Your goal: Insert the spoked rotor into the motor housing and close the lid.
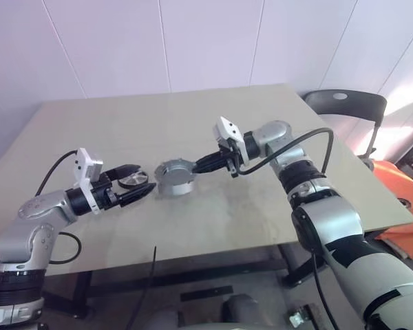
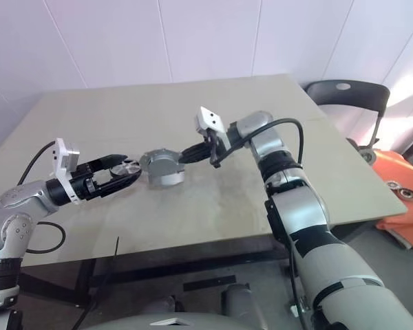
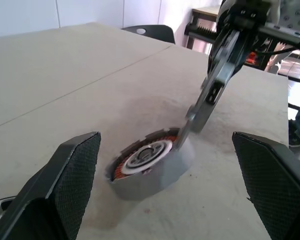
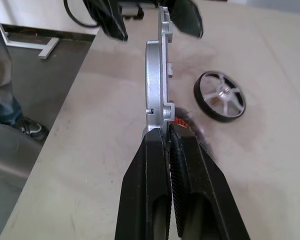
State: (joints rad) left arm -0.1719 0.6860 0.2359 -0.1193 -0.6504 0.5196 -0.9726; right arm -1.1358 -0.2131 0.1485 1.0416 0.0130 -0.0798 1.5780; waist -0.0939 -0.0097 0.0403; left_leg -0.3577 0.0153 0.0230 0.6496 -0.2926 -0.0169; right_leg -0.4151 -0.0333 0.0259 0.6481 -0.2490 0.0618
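Note:
The motor housing (image 1: 173,180) sits mid-table, its copper windings (image 3: 121,166) showing around a silver centre. My right gripper (image 1: 199,164) is shut on the edge of the lid (image 4: 157,75). The grey disc stands tilted up on edge, its low end at the housing's rim (image 3: 182,142). The spoked rotor (image 4: 220,96) lies flat on the table just left of the housing. It rests below the fingers of my left gripper (image 1: 146,177), which is open, level and holding nothing. The housing lies just beyond those fingertips (image 3: 75,170).
A dark chair (image 1: 344,103) stands past the table's right edge, with orange equipment (image 1: 399,199) beside it. A person's leg (image 4: 5,100) shows off the table's side. A black cable (image 1: 62,240) hangs from my left arm.

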